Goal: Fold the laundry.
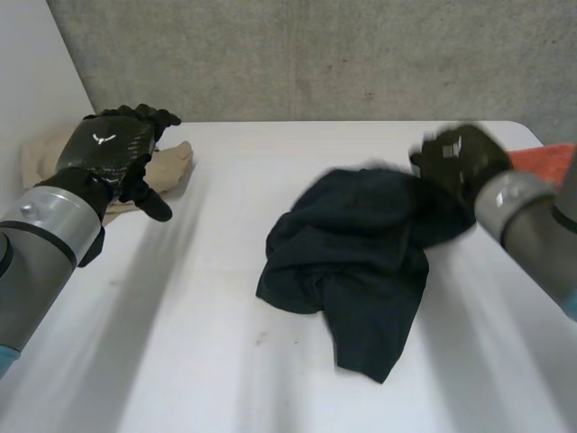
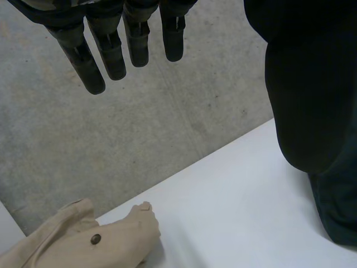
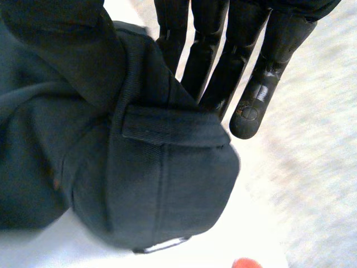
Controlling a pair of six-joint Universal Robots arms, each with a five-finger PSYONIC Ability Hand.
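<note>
A dark, crumpled garment (image 1: pixel 352 262) lies in the middle of the white table (image 1: pixel 207 343). My right hand (image 1: pixel 460 158) is at its far right edge, which is raised off the table. In the right wrist view the waistband with a belt loop (image 3: pixel 167 125) is pinched between the straight fingers (image 3: pixel 245 50) and the thumb, so that hand is shut on the dark garment (image 3: pixel 139 184). My left hand (image 1: pixel 108 149) hovers open at the far left, its fingers (image 2: pixel 111 44) straight, above a beige garment (image 1: pixel 171 167) with a small button (image 2: pixel 96 239).
An orange-red cloth (image 1: pixel 545 162) lies at the table's far right edge behind my right arm. A grey wall (image 1: pixel 343 54) runs along the table's back edge. Bare table stretches across the front and between the two garments.
</note>
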